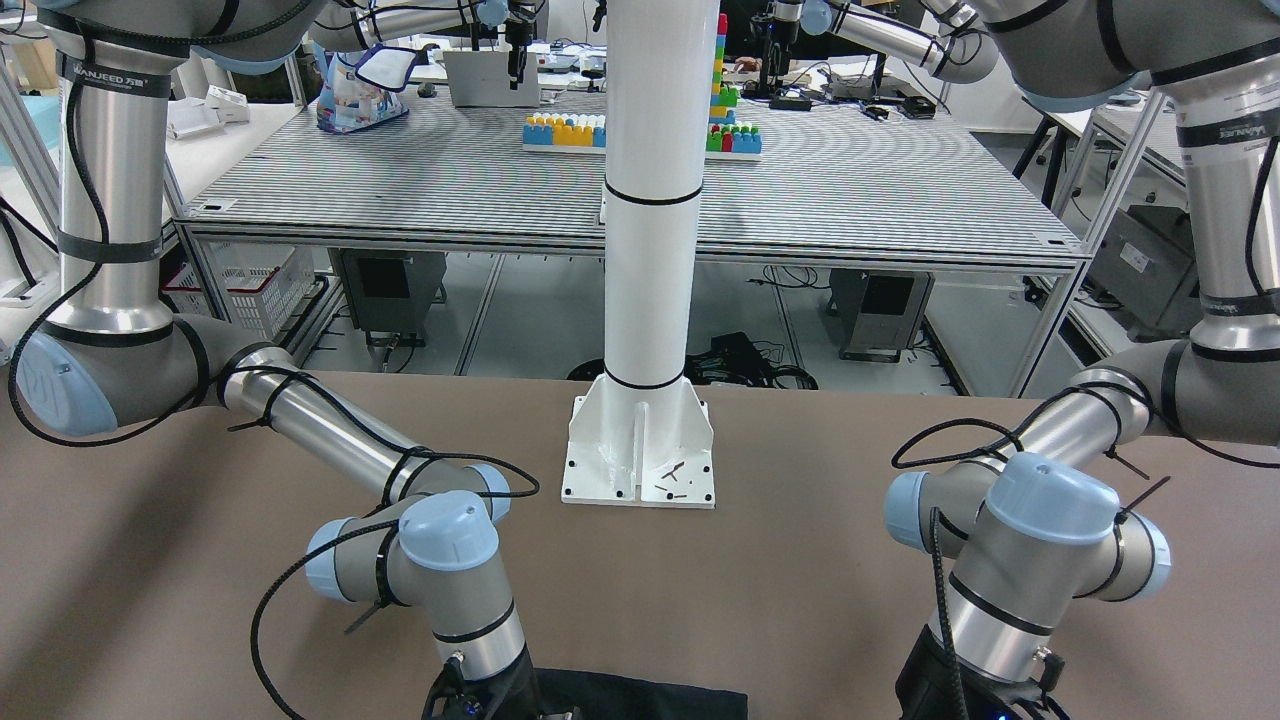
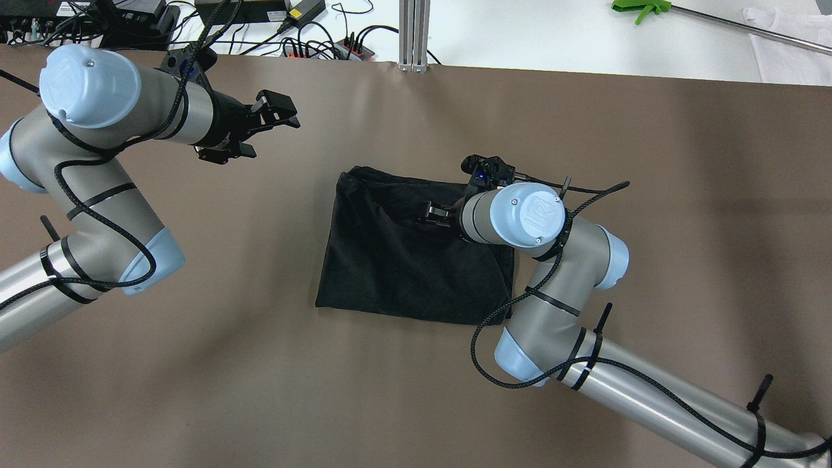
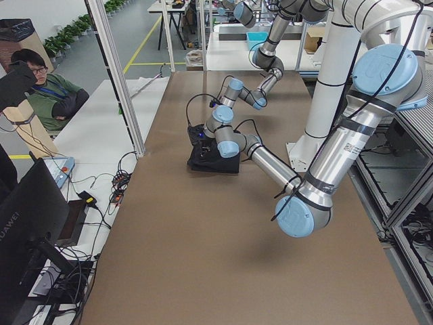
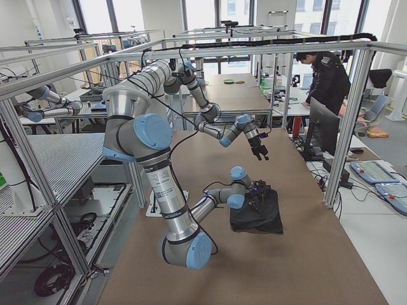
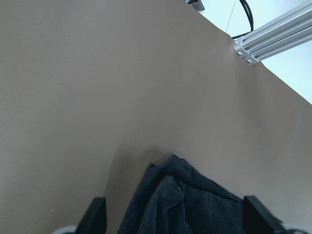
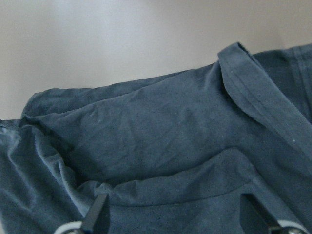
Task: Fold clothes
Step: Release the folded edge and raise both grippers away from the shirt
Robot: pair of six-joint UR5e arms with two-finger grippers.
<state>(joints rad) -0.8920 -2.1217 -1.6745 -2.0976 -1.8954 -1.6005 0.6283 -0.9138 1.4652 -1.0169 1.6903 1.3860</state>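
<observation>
Brown-covered table point(image 2: 260, 390) spreading wide; white pillar point(image 1: 650, 250) standing bolted on it; striped workbench point(image 1: 880, 180) carrying coloured blocks point(image 1: 565, 130) behind; daylight coming through tall windows point(image 4: 162, 14).

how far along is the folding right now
Done: the black garment looks folded into a compact rectangle, layers showing at its far edge. In hand: the right hand sits low over it, open, gripping nothing; the left hand hangs open, clear of it. Left: likely another fold or smoothing.
</observation>
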